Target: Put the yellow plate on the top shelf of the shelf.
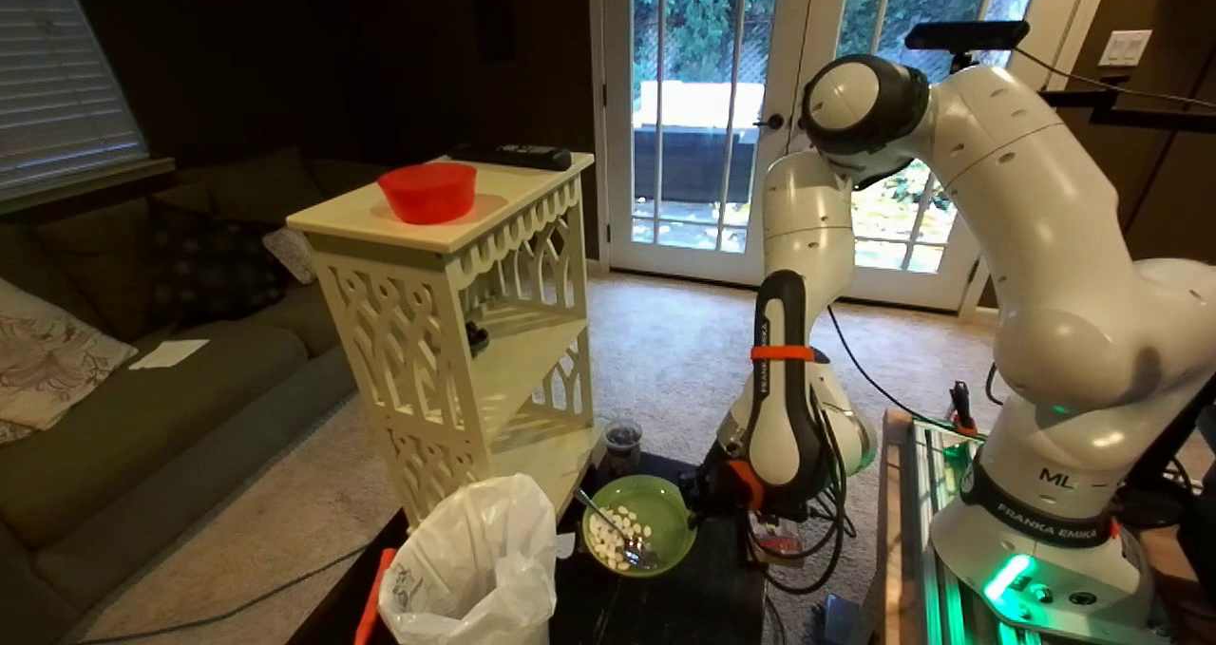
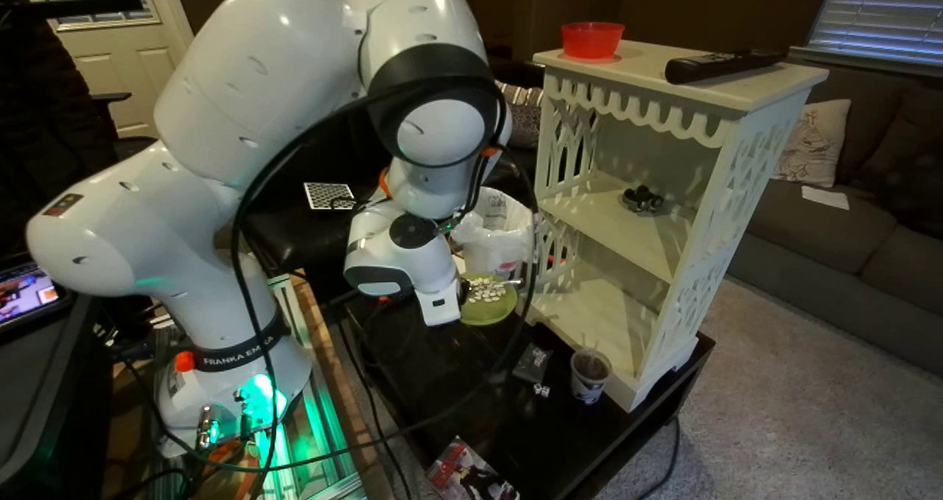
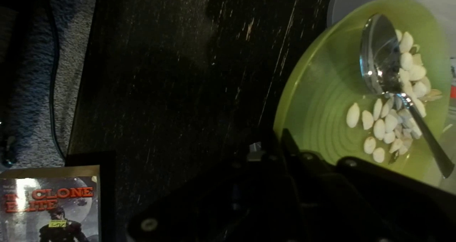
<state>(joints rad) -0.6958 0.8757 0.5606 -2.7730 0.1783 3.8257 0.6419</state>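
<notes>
The yellow plate, pale yellow-green, shows in both exterior views (image 1: 665,521) (image 2: 488,312) and at the right of the wrist view (image 3: 320,103). It holds several white seeds (image 3: 379,129) and a metal spoon (image 3: 422,126). My gripper (image 3: 281,137) has its fingertips on either side of the plate's near rim and is shut on it; in an exterior view the gripper (image 1: 693,501) meets the rim. I cannot tell whether the plate touches the table. The cream shelf stands on the table's end with its top board in both exterior views (image 1: 527,194) (image 2: 641,62).
A red bowl (image 1: 427,194) and a black remote (image 2: 718,65) stand on the top board. A white-bagged bin (image 1: 475,569) is close beside the plate. A cup (image 2: 589,375), dark packet (image 2: 532,364) and book (image 3: 53,206) are around the dark table (image 2: 412,367). Dark objects (image 2: 641,199) sit on the middle shelf.
</notes>
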